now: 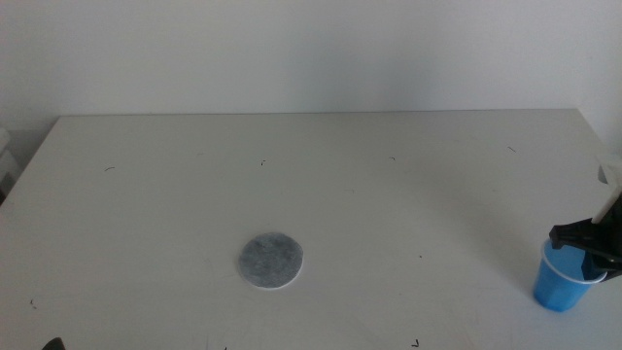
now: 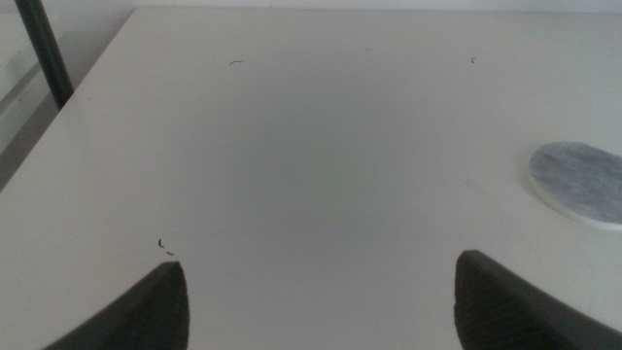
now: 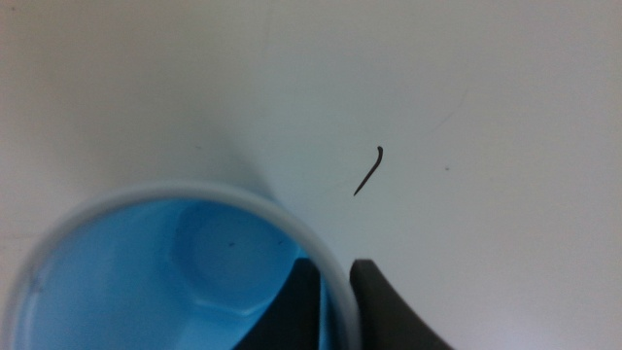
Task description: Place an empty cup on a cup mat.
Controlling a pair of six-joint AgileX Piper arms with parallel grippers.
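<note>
The blue cup stands upright near the table's right front corner, and I see nothing inside it. My right gripper comes in from the right and is shut on the cup's rim, one jaw inside the wall and one outside. The grey round cup mat lies flat at the front centre of the table, well to the left of the cup. My left gripper waits open at the table's front left, with the cup mat off to its side.
The white table has a few small dark specks, one close by the cup. A white wall runs behind the table. A dark post stands beyond the table's left edge.
</note>
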